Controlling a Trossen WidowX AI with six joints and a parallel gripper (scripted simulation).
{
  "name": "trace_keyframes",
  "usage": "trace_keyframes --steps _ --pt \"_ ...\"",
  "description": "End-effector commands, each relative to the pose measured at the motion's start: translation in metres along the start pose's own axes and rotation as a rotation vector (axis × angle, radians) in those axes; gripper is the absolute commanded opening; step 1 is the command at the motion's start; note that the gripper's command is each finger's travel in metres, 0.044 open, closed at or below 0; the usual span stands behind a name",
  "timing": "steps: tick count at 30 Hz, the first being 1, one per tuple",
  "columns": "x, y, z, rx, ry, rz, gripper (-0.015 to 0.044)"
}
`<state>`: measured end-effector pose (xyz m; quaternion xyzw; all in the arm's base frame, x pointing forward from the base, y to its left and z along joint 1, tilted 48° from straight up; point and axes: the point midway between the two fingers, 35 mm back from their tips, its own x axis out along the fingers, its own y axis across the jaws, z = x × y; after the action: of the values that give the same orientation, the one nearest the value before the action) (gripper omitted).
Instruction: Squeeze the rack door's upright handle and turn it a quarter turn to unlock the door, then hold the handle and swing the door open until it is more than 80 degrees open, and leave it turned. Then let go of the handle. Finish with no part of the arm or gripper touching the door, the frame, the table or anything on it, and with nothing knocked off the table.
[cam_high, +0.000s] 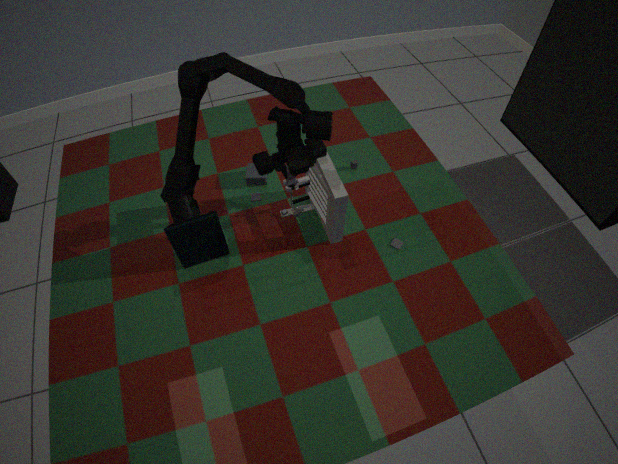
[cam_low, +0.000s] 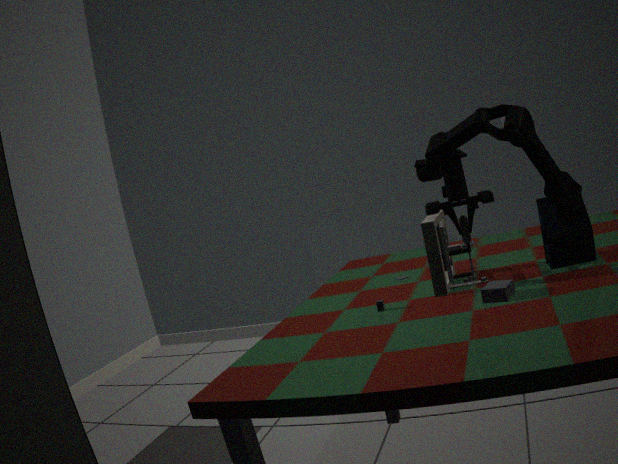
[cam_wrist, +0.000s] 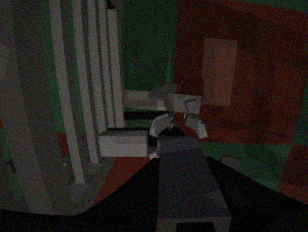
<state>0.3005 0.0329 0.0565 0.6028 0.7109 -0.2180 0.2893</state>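
The white rack frame (cam_high: 338, 215) (cam_low: 434, 260) (cam_wrist: 25, 115) stands upright on the checkered table. The slatted door (cam_high: 320, 197) (cam_wrist: 65, 80) lies along it; I see no clear gap between them in the top and exterior views. Pale brackets stick out on the door's arm side, an upper bracket (cam_wrist: 124, 143) and a lower one near the table. The upright grey handle (cam_low: 464, 222) (cam_wrist: 189, 185) is seen from above in the wrist view. My gripper (cam_high: 290, 180) (cam_low: 465, 240) (cam_wrist: 181, 164) points down and is shut on the handle. The handle's exact turn angle is hard to tell.
A grey block (cam_high: 256, 179) (cam_low: 497, 291) lies near the rack on the arm's side, with a small flat tile (cam_high: 256, 197) by it. A dark cube (cam_high: 353, 165) (cam_low: 380, 305) and a grey tile (cam_high: 396, 243) lie beyond the rack. The arm's base (cam_high: 197, 240) (cam_low: 565, 232) stands opposite.
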Motion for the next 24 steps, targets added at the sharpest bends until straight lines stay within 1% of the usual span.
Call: trace_keyframes --steps 1,24 --pt "0.000 -0.003 0.002 -0.092 -0.006 0.003 0.0016" --pt "0.000 -0.038 0.023 -0.469 -0.007 0.000 0.0016"
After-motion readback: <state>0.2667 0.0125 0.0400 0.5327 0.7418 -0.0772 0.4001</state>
